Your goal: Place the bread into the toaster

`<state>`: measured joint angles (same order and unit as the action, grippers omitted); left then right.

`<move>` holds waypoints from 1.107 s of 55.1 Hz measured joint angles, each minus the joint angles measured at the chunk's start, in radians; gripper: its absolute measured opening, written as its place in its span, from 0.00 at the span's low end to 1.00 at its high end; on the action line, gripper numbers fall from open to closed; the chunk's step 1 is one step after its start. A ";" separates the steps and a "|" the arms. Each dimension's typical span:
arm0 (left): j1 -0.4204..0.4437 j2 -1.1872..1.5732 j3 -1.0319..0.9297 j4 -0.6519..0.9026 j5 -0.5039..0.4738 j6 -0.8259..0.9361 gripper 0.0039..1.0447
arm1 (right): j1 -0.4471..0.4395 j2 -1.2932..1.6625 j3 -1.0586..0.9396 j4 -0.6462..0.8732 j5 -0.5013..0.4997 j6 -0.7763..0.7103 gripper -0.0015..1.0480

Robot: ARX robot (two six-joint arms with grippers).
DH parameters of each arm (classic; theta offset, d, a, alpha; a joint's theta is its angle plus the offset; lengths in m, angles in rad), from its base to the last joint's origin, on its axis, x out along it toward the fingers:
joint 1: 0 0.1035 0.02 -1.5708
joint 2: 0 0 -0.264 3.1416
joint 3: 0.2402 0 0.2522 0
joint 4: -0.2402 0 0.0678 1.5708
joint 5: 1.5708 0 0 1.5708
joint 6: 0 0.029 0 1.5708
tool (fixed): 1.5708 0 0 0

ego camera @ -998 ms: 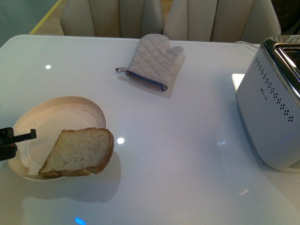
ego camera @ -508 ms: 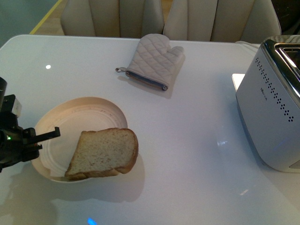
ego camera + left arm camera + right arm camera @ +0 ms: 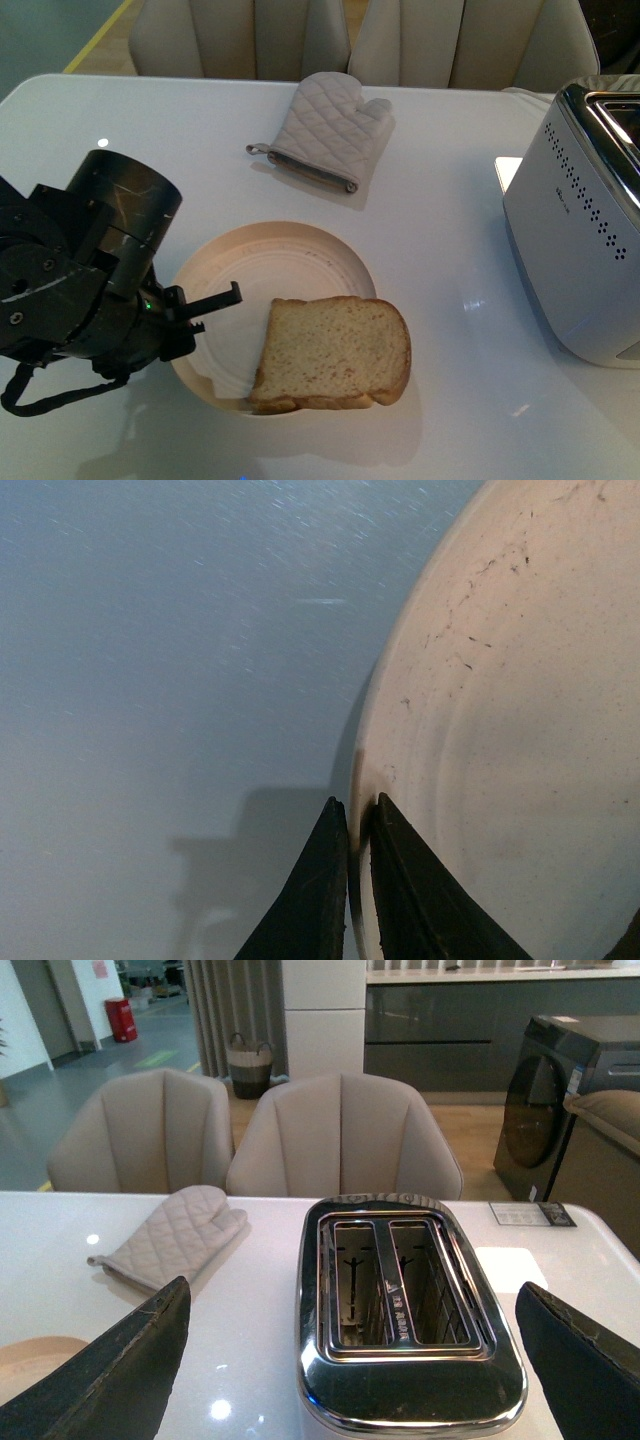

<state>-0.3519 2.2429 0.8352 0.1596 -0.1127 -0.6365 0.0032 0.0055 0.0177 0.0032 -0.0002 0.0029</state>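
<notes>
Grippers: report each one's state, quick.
Left gripper: shut on the plate rim.
Right gripper: open, holding nothing.

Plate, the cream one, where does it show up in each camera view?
Front view: the plate sits low, centre-left, with the bread overhanging its right edge.
Left wrist view: it fills much of the frame, its rim pinched by the left gripper.
Right wrist view: only a sliver at the frame edge.
Shared landmark: the oven mitt, in the front and right wrist views only.
</notes>
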 joint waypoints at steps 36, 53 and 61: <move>-0.112 0.002 0.062 -0.068 -0.011 -0.138 0.37 | 0.000 0.000 0.000 0.000 0.000 0.000 0.91; 0.032 -0.251 -0.057 0.011 -0.038 -0.058 0.79 | 0.000 0.000 0.000 0.000 0.000 0.000 0.91; 0.107 -0.462 -0.141 0.056 -0.025 0.013 0.94 | 0.000 0.000 0.000 0.000 0.000 0.000 0.91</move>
<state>-0.2447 1.7805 0.6945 0.2153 -0.1379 -0.6231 0.0032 0.0055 0.0177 0.0032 -0.0002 0.0029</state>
